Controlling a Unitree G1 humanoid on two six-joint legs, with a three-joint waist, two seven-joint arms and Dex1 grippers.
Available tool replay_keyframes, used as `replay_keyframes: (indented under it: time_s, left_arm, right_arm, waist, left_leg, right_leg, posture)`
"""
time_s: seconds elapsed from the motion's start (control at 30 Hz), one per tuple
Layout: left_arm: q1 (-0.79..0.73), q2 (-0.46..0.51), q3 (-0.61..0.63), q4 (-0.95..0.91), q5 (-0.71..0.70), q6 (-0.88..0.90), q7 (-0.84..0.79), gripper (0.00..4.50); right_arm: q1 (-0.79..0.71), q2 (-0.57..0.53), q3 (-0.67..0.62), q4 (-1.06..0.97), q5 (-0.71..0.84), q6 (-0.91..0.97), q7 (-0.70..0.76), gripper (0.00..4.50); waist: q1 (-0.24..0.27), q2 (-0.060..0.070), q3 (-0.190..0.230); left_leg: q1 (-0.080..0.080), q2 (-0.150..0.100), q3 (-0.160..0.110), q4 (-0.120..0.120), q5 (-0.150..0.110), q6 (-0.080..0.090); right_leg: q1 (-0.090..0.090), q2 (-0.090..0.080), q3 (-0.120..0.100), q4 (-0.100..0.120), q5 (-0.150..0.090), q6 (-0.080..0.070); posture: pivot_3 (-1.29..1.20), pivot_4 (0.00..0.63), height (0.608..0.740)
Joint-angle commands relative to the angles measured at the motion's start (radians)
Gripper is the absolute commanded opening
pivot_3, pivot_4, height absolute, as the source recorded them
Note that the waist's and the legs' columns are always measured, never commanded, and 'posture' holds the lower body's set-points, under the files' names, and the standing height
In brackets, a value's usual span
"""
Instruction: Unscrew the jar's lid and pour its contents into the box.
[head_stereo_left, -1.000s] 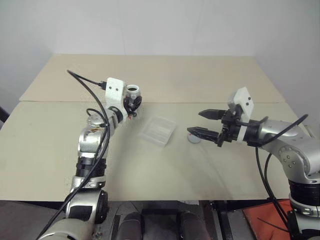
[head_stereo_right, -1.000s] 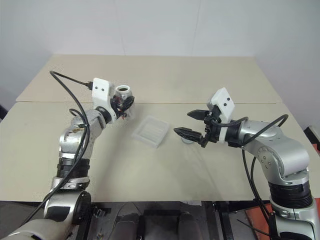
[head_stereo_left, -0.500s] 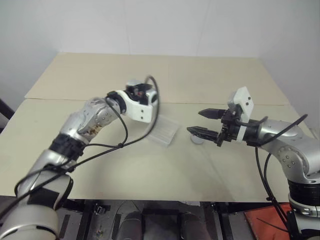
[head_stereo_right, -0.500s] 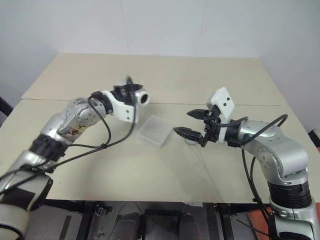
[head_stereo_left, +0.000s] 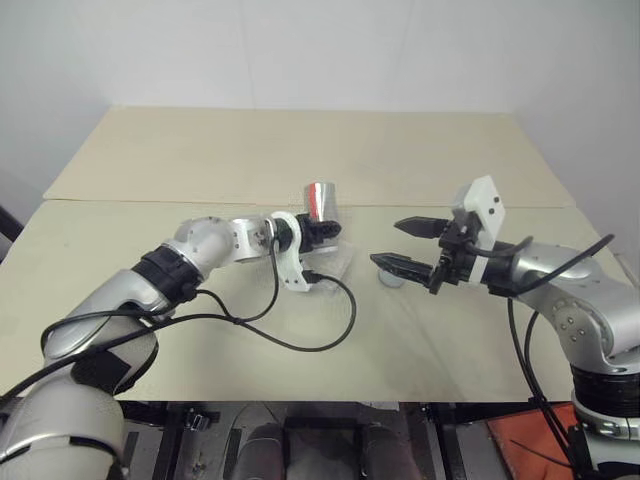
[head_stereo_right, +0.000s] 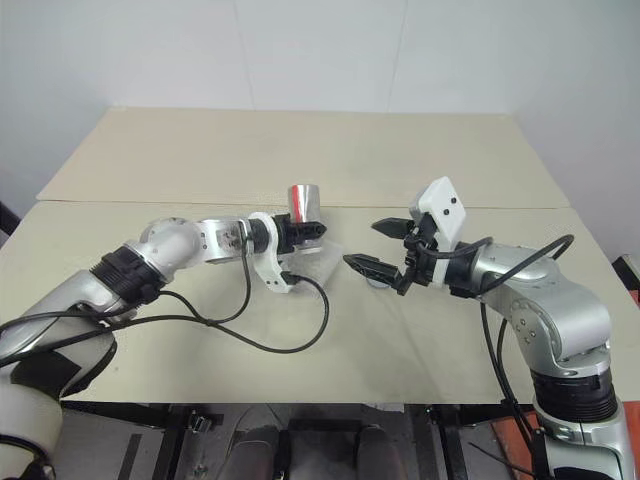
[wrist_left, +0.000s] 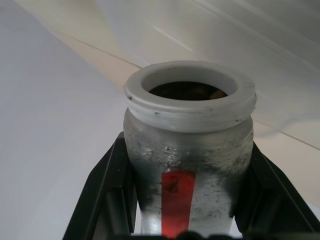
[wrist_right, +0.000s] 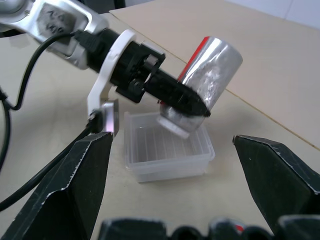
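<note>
Silver jar (head_stereo_left: 321, 203) clamped in the left pincer (head_stereo_left: 322, 228), lid off, tipped mouth-down toward the box (wrist_right: 167, 152) directly beneath the fingertips. Jar's rim hangs above the tray in the right wrist view. Left wrist view looks into the open mouth: brownish contents (wrist_left: 192, 91) lodged inside, not yet out. Red strip on the jar wall faces the wrist camera.

Further right, beyond the box, the grey lid (head_stereo_left: 390, 279) lies flat on the table (head_stereo_left: 300, 150), just under the lower finger of the right pincer (head_stereo_left: 403, 245). Right pincer released, jaws wide, holding nothing, aimed back toward the jar.

Risks, as I judge them: the piece is tiny, so it may stick in the jar's shoulder unless the tilt steepens. Too sharp a shake could bounce it over the shallow wall. The left arm's cable (head_stereo_left: 330, 325) loops on the table beside the tray; a drag could shift the light box from under the mouth.
</note>
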Motion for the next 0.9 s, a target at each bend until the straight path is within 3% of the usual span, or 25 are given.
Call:
replay_keyframes:
  time_s: [0.03,0.6,0.77,0.9]
  left_arm:
    - [0.008,0.01,0.019,-0.038,0.012,0.016,0.007,2.03]
    - [0.036,0.027,0.154,-0.042,-0.057,0.112,0.023,2.03]
    - [0.092,0.017,0.091,-0.062,0.019,0.108,0.072,2.03]
    - [0.124,-0.007,0.161,-0.091,-0.069,0.124,0.03,2.03]
  right_arm:
    - [-0.007,0.004,-0.03,-0.038,0.023,-0.013,-0.01,4.46]
    - [-0.016,0.004,-0.015,-0.023,0.014,-0.024,0.015,4.46]
    - [-0.037,0.011,0.001,-0.014,0.012,-0.021,0.022,4.46]
    - [-0.036,0.005,-0.012,-0.021,0.017,-0.013,0.023,4.46]
  waist:
    - [0.0,0.0,0.0]
    - [0.0,0.0,0.0]
    - [0.001,0.0,0.0]
    - [0.001,0.0,0.0]
  left_leg:
    - [0.0,0.0,0.0,0.0,0.0,0.0]
    - [0.0,0.0,0.0,0.0,0.0,0.0]
    - [0.0,0.0,0.0,0.0,0.0,0.0]
    - [0.0,0.0,0.0,0.0,0.0,0.0]
  right_leg:
    - [0.0,0.0,0.0,0.0,0.0,0.0]
    - [0.0,0.0,0.0,0.001,0.0,0.0]
    - [0.0,0.0,0.0,0.001,0.0,0.0]
    - [0.0,0.0,0.0,0.002,0.0,0.0]
  posture:
    - [0.0,0.15,0.74]
    - [0.0,0.15,0.74]
    - [0.0,0.15,0.74]
    - [0.0,0.15,0.74]
